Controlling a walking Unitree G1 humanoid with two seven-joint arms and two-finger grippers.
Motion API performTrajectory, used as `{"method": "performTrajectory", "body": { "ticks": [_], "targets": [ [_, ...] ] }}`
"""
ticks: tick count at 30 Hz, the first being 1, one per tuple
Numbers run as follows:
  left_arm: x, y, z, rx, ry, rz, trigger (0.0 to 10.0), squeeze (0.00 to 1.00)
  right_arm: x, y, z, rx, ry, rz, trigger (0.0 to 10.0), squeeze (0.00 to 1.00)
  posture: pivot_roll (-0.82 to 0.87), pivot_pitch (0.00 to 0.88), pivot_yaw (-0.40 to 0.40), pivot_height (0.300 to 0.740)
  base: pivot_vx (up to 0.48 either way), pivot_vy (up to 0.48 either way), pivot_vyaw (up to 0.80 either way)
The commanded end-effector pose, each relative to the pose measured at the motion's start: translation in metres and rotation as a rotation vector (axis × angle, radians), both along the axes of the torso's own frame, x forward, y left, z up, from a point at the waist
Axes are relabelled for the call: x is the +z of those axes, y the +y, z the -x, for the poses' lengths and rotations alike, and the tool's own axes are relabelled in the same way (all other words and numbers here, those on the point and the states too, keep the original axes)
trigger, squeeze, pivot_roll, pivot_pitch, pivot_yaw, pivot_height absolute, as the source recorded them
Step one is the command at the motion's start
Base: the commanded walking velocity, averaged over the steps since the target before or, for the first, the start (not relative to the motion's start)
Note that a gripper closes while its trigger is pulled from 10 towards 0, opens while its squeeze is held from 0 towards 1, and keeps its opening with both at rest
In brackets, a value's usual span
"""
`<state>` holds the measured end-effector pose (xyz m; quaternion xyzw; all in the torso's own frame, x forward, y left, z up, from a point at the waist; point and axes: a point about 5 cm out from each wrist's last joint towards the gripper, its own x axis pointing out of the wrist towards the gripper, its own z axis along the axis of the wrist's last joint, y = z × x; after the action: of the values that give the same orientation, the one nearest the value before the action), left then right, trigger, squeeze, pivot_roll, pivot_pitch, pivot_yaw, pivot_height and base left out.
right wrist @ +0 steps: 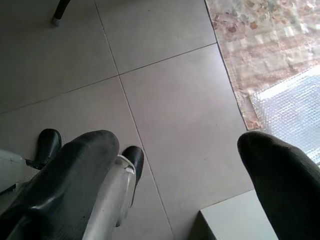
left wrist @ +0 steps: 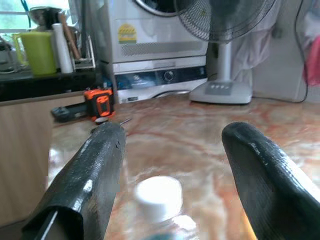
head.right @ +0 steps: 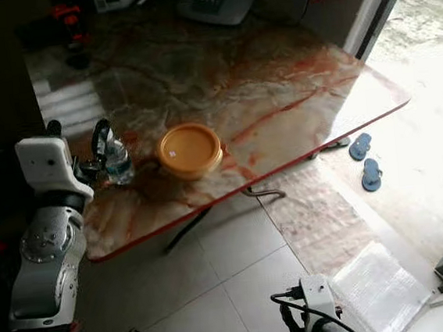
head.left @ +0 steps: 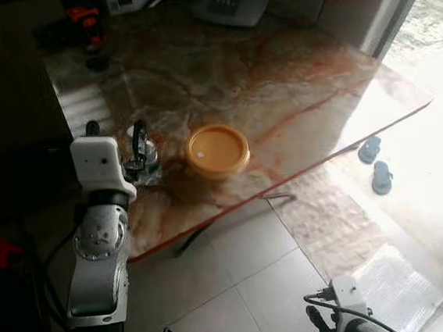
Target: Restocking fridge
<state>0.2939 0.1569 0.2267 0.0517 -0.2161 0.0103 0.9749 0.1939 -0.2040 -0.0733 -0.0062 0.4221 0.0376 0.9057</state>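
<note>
A small clear water bottle [head.left: 149,160] with a white cap [left wrist: 159,192] stands upright near the front left edge of the marble table [head.left: 277,90]. My left gripper [left wrist: 177,135] is open and level with the bottle's top. Its black fingers [head.left: 139,136] stand on either side of the cap without closing on it. A round container with an orange lid [head.left: 218,150] sits on the table just right of the bottle. My right gripper [right wrist: 180,170] hangs open low over the tiled floor, holding nothing.
A fan base [head.left: 233,4] and an orange and black power drill [head.left: 86,22] sit at the table's far side, with a washing machine [left wrist: 160,45] behind. Slippers [head.left: 374,163] lie on the floor by the table's right corner. A patterned mat [right wrist: 260,45] and bubble wrap [right wrist: 292,110] lie below.
</note>
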Motion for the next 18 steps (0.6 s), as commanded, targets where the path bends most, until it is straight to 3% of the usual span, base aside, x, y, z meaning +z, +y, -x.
{"method": "performTrajectory", "body": {
  "ticks": [1,7,11,18],
  "targets": [
    [0.001,-0.004,0.001,-0.007,0.0,-0.019,10.0,0.0,-0.001,-0.008,0.004,-0.014,0.016,0.012,10.0,0.0,0.05,0.202,-0.112,0.74,0.311,0.0,0.41],
    [0.008,-0.005,0.003,-0.015,-0.031,-0.028,10.0,0.0,0.0,-0.007,0.003,-0.028,0.011,-0.001,10.0,0.0,0.05,0.202,-0.114,0.74,0.303,0.0,0.14],
    [0.019,-0.01,0.004,-0.048,-0.063,-0.077,10.0,0.0,0.0,-0.008,0.003,-0.027,0.013,0.0,10.0,0.0,0.05,0.201,-0.114,0.74,0.0,0.0,0.0],
    [0.037,-0.015,0.005,-0.097,-0.096,-0.08,10.0,0.0,0.0,-0.008,0.003,-0.026,0.015,-0.001,10.0,0.0,0.06,0.201,-0.116,0.74,0.0,0.0,0.0]
  ]
}}
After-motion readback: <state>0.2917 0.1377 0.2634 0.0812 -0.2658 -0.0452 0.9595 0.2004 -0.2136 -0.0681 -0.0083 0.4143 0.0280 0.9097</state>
